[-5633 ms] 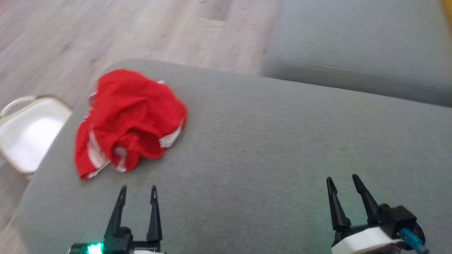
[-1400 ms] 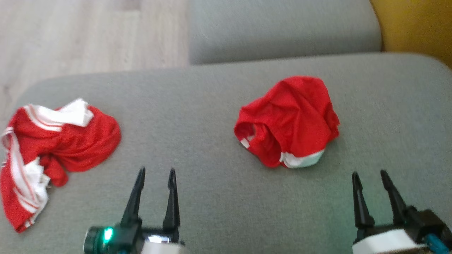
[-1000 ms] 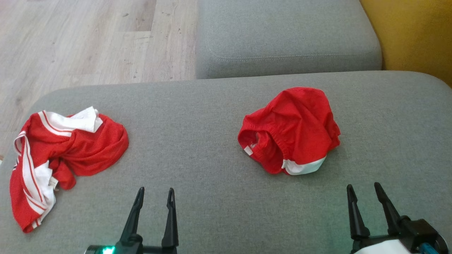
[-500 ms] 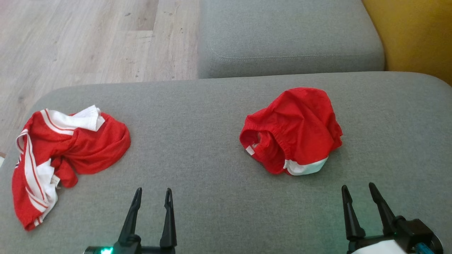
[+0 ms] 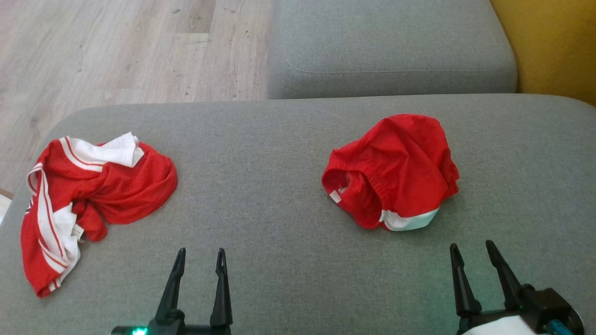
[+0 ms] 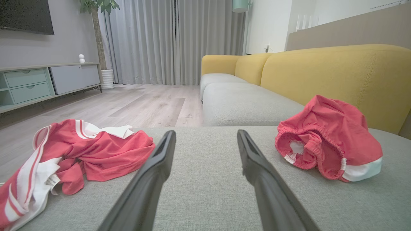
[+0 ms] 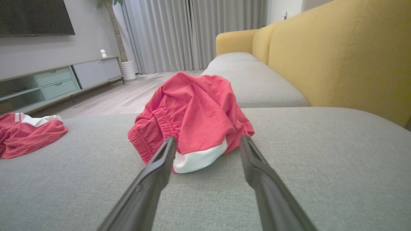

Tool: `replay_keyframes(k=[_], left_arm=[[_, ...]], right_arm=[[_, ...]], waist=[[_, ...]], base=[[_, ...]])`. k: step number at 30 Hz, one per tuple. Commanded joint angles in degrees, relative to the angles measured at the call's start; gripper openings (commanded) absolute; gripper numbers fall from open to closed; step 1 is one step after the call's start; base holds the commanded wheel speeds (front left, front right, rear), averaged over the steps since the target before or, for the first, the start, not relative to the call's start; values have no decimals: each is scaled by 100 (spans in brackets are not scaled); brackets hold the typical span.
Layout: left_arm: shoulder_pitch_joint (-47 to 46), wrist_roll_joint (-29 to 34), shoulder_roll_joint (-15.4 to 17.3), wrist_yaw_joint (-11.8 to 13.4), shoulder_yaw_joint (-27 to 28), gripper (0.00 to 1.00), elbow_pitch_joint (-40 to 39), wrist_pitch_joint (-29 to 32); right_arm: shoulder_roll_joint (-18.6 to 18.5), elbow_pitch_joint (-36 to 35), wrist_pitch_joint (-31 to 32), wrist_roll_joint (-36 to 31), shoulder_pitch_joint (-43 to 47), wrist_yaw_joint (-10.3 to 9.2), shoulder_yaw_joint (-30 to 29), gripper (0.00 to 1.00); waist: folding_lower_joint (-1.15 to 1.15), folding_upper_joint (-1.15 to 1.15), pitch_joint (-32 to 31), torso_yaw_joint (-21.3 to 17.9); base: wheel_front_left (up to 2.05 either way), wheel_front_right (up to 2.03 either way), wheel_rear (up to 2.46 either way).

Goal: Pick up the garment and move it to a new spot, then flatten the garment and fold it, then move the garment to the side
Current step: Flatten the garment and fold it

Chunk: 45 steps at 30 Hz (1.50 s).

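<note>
**Two red garments on the grey cushion, both grippers released**

We see the red shorts (image 5: 396,163) crumpled in a mound on the right half of the wide grey cushion (image 5: 279,242), their elastic waistband gaping toward us and a white hem band at the near edge; the red jersey (image 5: 107,186), with white stripes and a white panel, lies bunched near the cushion's left edge, well apart from the shorts; the left gripper (image 5: 200,253) is low at the near side of the cushion, between the two garments, its jaws spread and touching neither; the right gripper (image 5: 470,245) is near the shorts, on their near right side, its jaws likewise parted with nothing between them; in the right wrist view we find the shorts just beyond the fingertips, the white band framed between the two fingers but apart from them; beyond the cushion we see a second grey seat (image 5: 391,46), a yellow backrest (image 5: 554,46) and a pale wood floor (image 5: 116,56).
</note>
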Motion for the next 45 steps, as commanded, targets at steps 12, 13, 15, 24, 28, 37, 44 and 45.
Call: replay_keyframes(k=[12,13,15,24,28,37,44,45], left_arm=[[-414,-62,-64,-335,-158,100,-18,-30],[-496,-79,-64,-407,-230,100,37,-30],[-710,-52,-64,-526,-393,100,193,-30],[-2183,-404,-64,-1039,-1601,100,1637,-30],[-2905,-712,-64,-1201,-2238,100,2370,-19],[-4061,-1480,-64,-965,-3040,100,3344,34],[-4504,-1960,-64,-553,-3298,100,3869,65],[-4536,-2018,-64,-516,-3324,88,3915,57]], right_arm=[[-39,-211,-21,-41,-393,-4,247,100],[-39,-216,-21,-52,-414,-4,265,100],[-39,-239,-21,-70,-466,-4,293,100],[-168,-336,-21,-25,-808,-4,437,100],[-243,-331,-21,44,-956,-4,549,100],[-204,-366,-21,88,-1158,-4,562,100],[-146,-357,-21,91,-1205,-4,574,100],[-139,-356,-21,88,-1211,-4,574,100]], waist=[[0,0,216,-314],[0,0,262,-376],[0,0,379,-513],[0,0,1043,-1086],[0,0,1267,-1346],[0,0,1658,-1866],[0,0,1779,-2060],[0,0,1786,-2081]], base=[[0,0,0],[0,0,0],[0,0,0],[0,0,0],[0,0,0],[0,0,0],[0,0,0],[0,0,0]])
